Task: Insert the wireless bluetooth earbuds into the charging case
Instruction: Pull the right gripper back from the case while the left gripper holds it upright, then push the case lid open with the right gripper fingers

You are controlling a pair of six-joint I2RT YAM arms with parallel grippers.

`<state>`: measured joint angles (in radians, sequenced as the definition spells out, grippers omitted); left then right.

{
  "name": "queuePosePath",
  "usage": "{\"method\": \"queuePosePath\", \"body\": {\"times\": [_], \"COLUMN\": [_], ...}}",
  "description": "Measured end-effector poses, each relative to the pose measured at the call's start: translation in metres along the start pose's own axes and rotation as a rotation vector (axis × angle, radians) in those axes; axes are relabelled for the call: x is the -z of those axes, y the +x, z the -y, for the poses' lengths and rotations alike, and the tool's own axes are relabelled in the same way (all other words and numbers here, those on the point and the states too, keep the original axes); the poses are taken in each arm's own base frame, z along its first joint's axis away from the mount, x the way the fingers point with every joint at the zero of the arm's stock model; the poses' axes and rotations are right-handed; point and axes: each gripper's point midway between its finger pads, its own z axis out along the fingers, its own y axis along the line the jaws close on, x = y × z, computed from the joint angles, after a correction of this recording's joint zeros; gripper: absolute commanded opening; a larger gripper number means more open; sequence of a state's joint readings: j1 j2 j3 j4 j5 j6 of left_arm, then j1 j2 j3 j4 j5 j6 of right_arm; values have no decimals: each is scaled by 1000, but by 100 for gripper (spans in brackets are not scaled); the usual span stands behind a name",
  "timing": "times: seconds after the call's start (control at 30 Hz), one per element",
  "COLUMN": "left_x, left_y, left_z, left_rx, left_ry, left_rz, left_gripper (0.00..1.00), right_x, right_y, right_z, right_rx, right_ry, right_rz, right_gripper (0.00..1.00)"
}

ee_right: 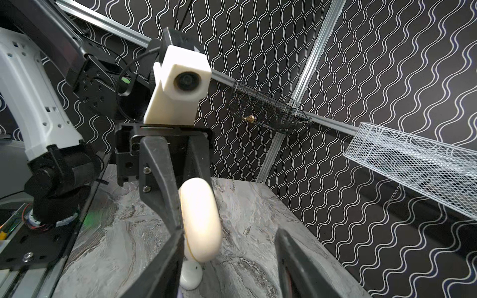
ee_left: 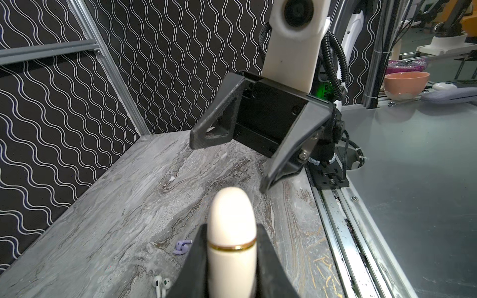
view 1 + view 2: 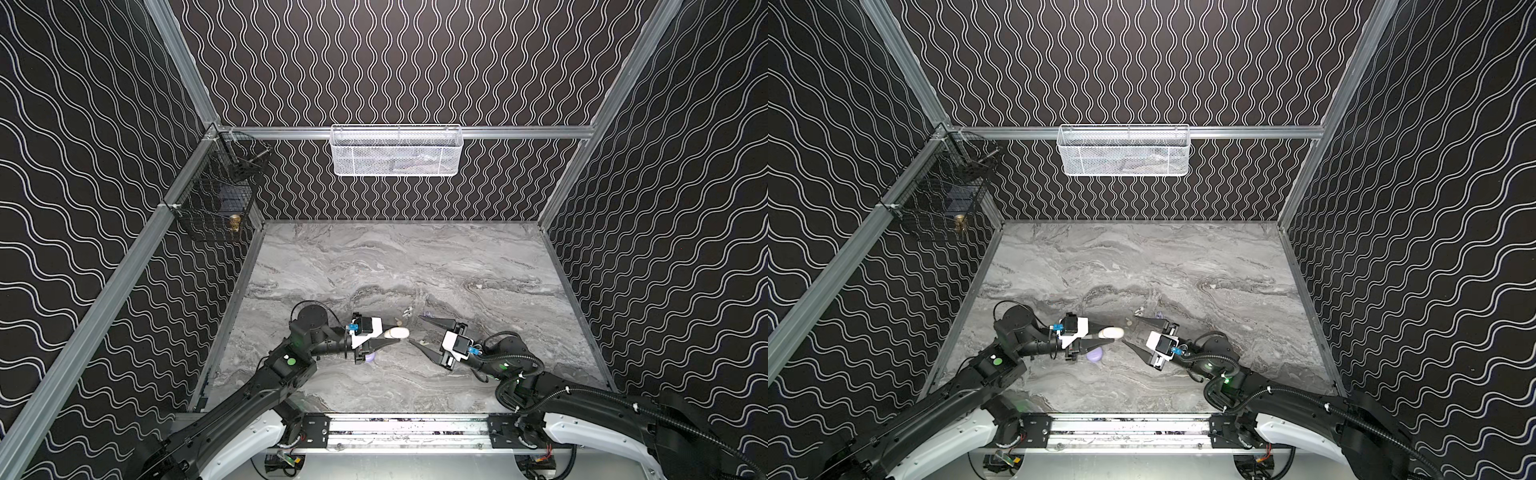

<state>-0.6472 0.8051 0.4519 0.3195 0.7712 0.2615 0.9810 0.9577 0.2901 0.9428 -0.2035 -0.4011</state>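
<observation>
A closed cream charging case (image 3: pixel 399 332) (image 3: pixel 1113 332) with a gold band is held sideways above the marble table, my left gripper (image 3: pixel 395 333) (image 2: pixel 232 227) shut on it. My right gripper (image 3: pixel 415 329) (image 1: pixel 229 232) faces it with its jaws wide apart. The case (image 1: pixel 201 219) sits at their mouth, close beside one finger; I cannot tell if they touch. Two white earbuds (image 2: pixel 161 283) (image 3: pixel 407 311) and lavender earbuds (image 2: pixel 182 247) lie on the table beyond the grippers. A small white rounded piece (image 1: pixel 190 277) (image 3: pixel 423 343) lies under the right gripper.
A lavender case (image 3: pixel 371 356) (image 3: pixel 1094 354) lies under the left gripper. A white mesh basket (image 3: pixel 395 151) hangs on the back wall and a black wire basket (image 3: pixel 216 191) on the left wall. A metal rail (image 3: pixel 407 430) runs along the table's front edge.
</observation>
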Motion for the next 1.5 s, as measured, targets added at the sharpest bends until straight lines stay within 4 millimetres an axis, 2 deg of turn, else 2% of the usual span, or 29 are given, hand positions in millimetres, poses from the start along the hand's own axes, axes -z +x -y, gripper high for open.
{"method": "queuePosePath", "body": {"times": [0.47,0.73,0.9,1.5], "left_x": [0,-1,-2,3], "left_y": [-3,-3,-3,-9], "left_z": [-2,-5,0,-1], "left_rx": [-5,-4,0,-11], "left_ry": [-9,-18,9,-27], "left_rz": [4,0,2,40], "left_gripper": [0,0,0,0], "right_x": [-13,-13,-11,-21], "right_y": [5,0,-4,-8], "right_z": [5,14,25,32], "right_rx": [-19,-32,-46,-89], "right_ry": [13,64,127,142], "right_rz": [-18,1,12,17], "right_gripper": [54,44,44,44]}}
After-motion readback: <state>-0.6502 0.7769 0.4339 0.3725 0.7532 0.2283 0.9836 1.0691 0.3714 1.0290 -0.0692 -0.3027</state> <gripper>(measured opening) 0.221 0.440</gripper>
